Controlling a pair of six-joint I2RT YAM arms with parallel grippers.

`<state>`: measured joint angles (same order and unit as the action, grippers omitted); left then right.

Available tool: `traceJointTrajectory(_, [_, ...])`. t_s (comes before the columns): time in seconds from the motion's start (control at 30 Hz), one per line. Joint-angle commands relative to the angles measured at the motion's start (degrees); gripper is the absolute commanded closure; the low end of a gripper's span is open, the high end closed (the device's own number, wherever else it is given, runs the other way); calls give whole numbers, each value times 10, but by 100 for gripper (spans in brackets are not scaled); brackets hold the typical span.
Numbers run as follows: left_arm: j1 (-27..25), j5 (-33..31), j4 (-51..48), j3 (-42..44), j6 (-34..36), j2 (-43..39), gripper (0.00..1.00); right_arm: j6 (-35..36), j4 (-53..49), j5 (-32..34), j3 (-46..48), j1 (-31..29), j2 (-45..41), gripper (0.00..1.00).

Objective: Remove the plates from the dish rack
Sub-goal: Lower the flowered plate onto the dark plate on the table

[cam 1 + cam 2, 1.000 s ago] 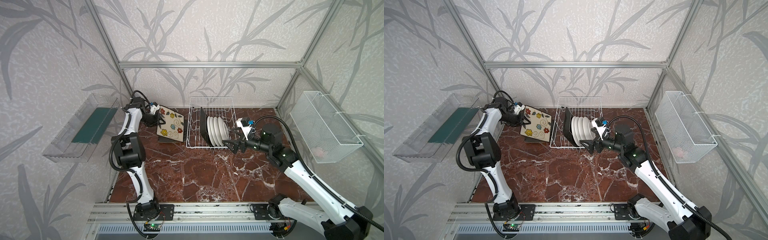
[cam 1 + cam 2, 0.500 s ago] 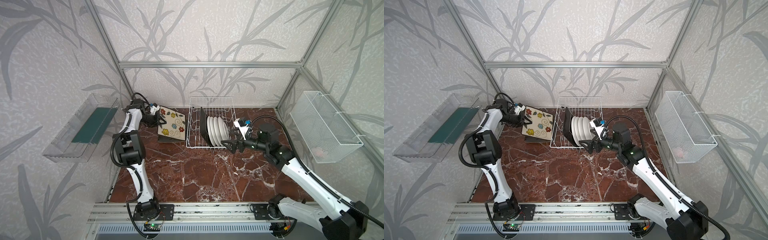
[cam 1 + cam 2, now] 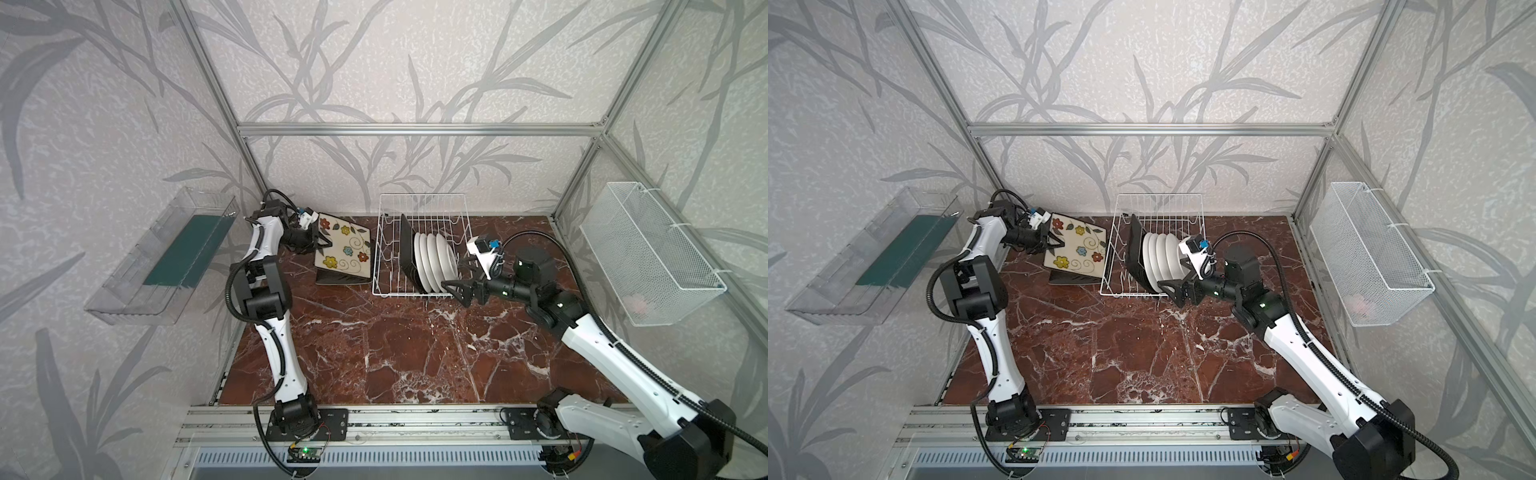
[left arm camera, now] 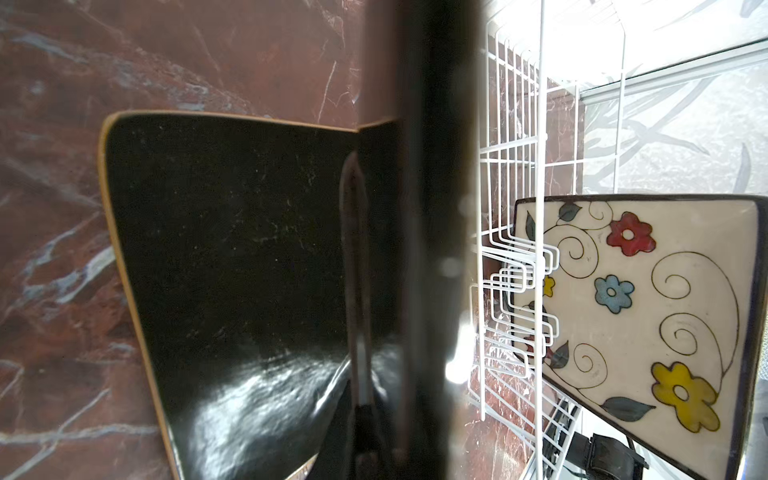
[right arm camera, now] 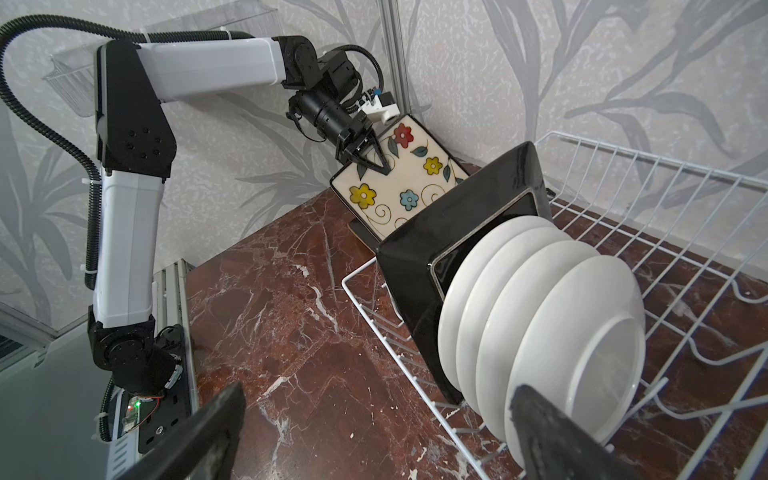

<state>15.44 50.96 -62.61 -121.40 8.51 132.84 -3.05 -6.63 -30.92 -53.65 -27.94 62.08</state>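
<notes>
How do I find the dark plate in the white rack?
Find the white wire dish rack at the table's back. In its row of standing plates, take the leftmost one: the square black plate, while its neighbours are round and white.

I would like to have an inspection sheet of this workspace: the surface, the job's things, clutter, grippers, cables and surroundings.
Surface: red-brown marble tabletop, no spill seen.
Job's things: dish rack holds one square plate and four round plates upright; flowered plate tilted outside it, over a dark plate lying flat.
Clutter: nothing seen.
Grippers: left gripper shut on the flowered plate; right gripper open near the round plates.
Cables: black conduit runs along each arm, no snag seen.
Surroundings: clear tray, mesh basket on the walls.
</notes>
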Motion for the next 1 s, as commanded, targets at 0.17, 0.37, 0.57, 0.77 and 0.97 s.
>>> traceJointTrajectory(0.17, [6,83,-96,-86,54,45,100,12,-13,-3,-26,-3,14,1])
traceJointTrajectory(0.37, [15,89,-112,-104,53,66,100,2,-15,-13,-39,-4,23,1])
traceJointTrajectory(0.57, [17,84,-126,-108,54,85,100,7,-22,-5,-42,-4,16,1])
traceJointTrajectory(0.77, [21,78,-125,-109,42,99,100,-2,-24,-5,-36,-4,9,1])
traceJointTrajectory(0.97, [26,67,-133,-109,40,110,100,-1,-25,-3,-36,-3,7,1])
